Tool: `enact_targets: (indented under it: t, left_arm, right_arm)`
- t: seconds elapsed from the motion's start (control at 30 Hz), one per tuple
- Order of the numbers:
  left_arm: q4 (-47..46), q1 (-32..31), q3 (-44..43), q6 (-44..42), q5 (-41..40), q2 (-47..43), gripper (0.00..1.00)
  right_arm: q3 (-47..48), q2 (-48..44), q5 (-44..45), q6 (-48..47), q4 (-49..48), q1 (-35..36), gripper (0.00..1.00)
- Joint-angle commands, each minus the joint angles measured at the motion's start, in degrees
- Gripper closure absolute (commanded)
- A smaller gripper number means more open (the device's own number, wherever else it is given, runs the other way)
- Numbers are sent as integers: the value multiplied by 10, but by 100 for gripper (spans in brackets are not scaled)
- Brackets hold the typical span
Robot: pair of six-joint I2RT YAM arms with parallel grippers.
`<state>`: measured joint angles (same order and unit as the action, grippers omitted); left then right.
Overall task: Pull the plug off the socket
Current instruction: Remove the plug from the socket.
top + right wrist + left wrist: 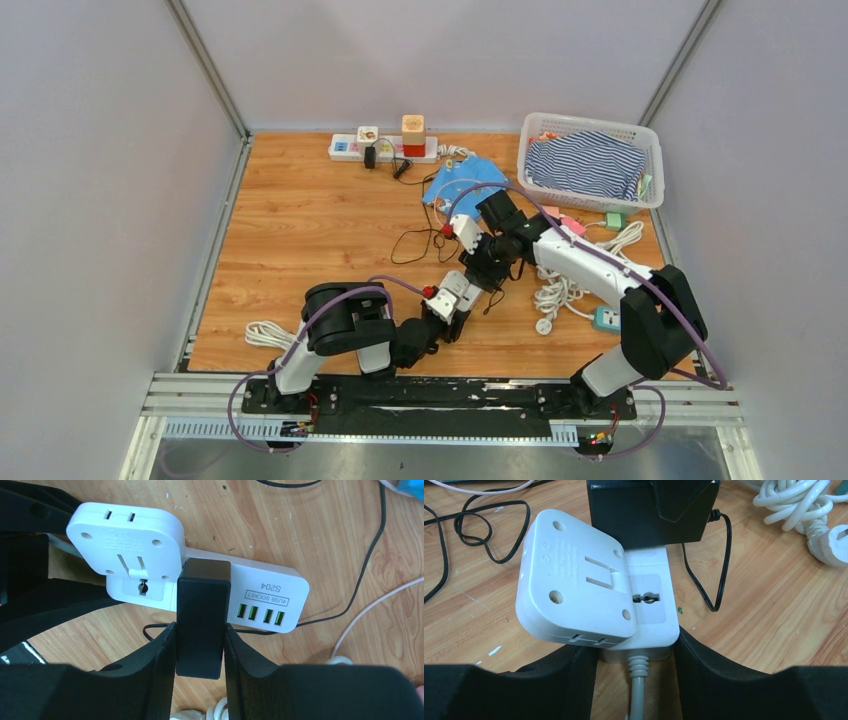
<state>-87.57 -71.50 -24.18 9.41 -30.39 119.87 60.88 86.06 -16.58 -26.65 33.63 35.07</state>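
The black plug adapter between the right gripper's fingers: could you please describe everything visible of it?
The black plug adapter is a matte, boxy plastic block with rounded edges. It sits against the white socket strip, seemingly plugged in, beside its green USB ports. The right gripper clamps its sides. A thin black cord leaves it.

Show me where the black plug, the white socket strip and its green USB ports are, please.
black plug (202, 615): right wrist view, middle of its black casing.
white socket strip (295, 587): right wrist view, bare white end beside the label.
green USB ports (252, 612): right wrist view, second port from the left.
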Motion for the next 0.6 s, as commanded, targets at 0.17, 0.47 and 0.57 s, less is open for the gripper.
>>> enact_targets:
  t: [0.17, 0.47, 0.57]
  left_arm:
    - [3, 3, 10, -6, -23, 13, 100]
    - [2, 3, 12, -4, -22, 12, 100]
    - [2, 3, 13, -4, -23, 11, 100]
  right_arm:
    - [-12, -4, 190, 61, -40, -51, 100]
    - [-3, -24, -165, -32, 50, -32, 100]
    - [-2, -38, -223, -59, 71, -20, 100]
